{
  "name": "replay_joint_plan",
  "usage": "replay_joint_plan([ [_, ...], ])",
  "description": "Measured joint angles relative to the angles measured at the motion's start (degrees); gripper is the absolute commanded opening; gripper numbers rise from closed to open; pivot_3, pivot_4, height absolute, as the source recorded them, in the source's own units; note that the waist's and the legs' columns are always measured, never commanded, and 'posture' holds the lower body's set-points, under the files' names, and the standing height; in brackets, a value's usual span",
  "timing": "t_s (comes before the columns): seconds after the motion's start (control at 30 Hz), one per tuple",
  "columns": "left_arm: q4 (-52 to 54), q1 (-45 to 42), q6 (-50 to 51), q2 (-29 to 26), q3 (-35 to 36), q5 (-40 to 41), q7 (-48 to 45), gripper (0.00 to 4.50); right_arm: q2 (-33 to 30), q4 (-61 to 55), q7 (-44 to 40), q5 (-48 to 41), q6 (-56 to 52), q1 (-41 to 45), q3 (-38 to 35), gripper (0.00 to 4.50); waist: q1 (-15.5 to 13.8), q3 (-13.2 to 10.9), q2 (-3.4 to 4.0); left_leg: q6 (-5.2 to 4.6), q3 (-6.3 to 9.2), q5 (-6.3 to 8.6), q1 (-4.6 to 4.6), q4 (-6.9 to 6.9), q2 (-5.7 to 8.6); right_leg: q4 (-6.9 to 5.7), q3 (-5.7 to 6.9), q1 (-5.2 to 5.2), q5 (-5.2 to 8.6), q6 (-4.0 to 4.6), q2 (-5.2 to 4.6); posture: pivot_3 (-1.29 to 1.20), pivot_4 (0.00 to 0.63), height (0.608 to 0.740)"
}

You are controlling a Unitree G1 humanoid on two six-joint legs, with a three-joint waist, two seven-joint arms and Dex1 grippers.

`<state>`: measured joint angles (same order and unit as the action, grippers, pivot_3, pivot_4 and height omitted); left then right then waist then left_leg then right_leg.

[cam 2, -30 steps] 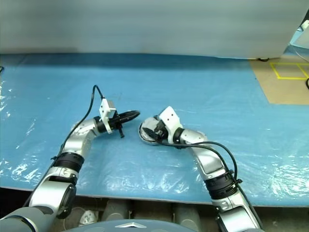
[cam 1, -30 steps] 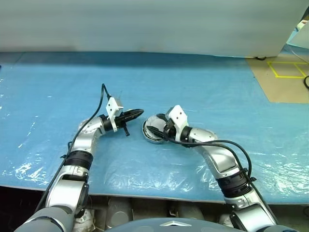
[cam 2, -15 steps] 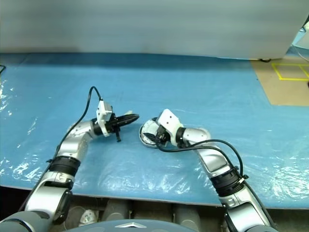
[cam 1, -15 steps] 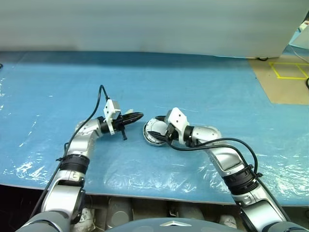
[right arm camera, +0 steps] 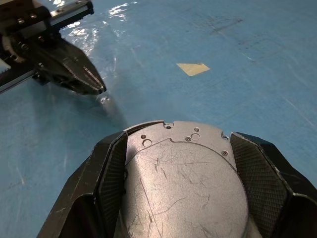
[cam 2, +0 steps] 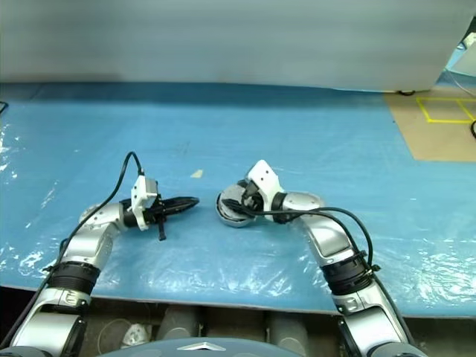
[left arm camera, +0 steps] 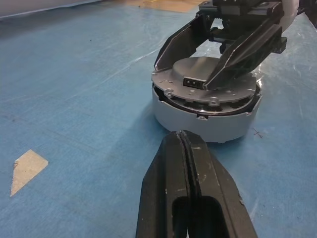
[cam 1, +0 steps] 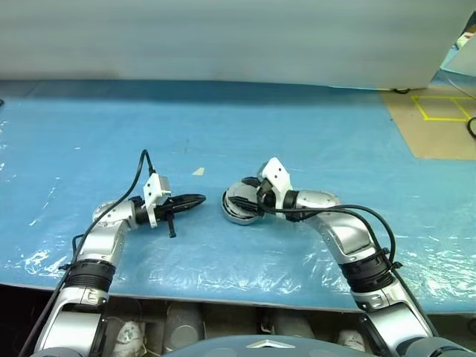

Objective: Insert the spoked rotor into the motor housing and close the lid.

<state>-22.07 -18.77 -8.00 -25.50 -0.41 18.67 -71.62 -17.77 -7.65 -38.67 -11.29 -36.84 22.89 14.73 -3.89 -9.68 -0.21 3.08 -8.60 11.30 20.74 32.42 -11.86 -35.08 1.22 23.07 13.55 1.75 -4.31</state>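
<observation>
Left eye view: the motor housing sits mid-frame on the blue worktop, with the lid on top of it. The right pincer reaches in from the right, its fingers spread wide to either side of the lid, likely to seat or square it on the can. The left pincer lies left of centre, fingers pressed together and empty, tip aimed at the housing but apart from it, probably clear of the work.

Right eye view: same layout; a small tan scrap lies on the sheet above the left pincer.

Left wrist view: closed fingers rise from the bottom centre. The housing is upper right; the lid looks slightly off-seat, with a dark gap under its edge. The spoked rotor can't be made out, presumably already inside.

Right wrist view: the lid's scratched plain face fills the lower centre between the two spread pads; whether they press its rim is unclear. The left pincer is at upper left.
</observation>
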Motion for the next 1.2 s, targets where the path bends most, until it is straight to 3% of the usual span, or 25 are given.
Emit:
replay_joint_plan([
  [0.3,-2.9,0.2,-1.7,1.5,-0.3,-1.0,0.9,0.0,3.8,-5.7,10.1,0.9,-11.0,-0.7,-0.6,3.03,-0.1,0.0,0.0,0.02,-0.07,0.01,-0.53,-0.05,0.01,-0.02,-0.13,-0.42,0.01,0.01,-0.01,0.0,0.15,0.74],
  [0.67,-5.5,-1.5,-2.9,3.1,-1.5,-2.0,0.9,0.0,5.9,-7.0,11.0,-5.1,-14.3,-2.4,-6.8,3.03,-0.1,0.0,0.0,0.04,-0.08,0.0,-0.19,-0.23,0.04,0.14,-0.08,-0.11,-0.01,-0.03,0.01,0.0,0.15,0.74],
  [0.97,-5.6,-2.1,-2.9,3.1,-1.6,-2.3,1.6,0.0,-2.4,-6.7,8.4,1.4,-3.0,-1.4,2.9,3.03,-0.2,0.0,0.0,0.04,-0.07,0.0,-0.11,-0.14,0.04,0.16,-0.08,-0.09,-0.13,-0.23,-0.01,0.0,0.15,0.74],
  [1.2,-5.6,-2.1,-2.7,3.4,-2.1,-2.5,2.3,0.0,-6.0,-6.0,5.5,4.0,3.8,-1.3,5.7,3.03,-0.2,0.0,-0.01,0.03,-0.07,0.0,-0.09,-0.11,0.04,0.15,-0.08,-0.1,-0.14,-0.23,-0.01,0.0,0.15,0.74],
])
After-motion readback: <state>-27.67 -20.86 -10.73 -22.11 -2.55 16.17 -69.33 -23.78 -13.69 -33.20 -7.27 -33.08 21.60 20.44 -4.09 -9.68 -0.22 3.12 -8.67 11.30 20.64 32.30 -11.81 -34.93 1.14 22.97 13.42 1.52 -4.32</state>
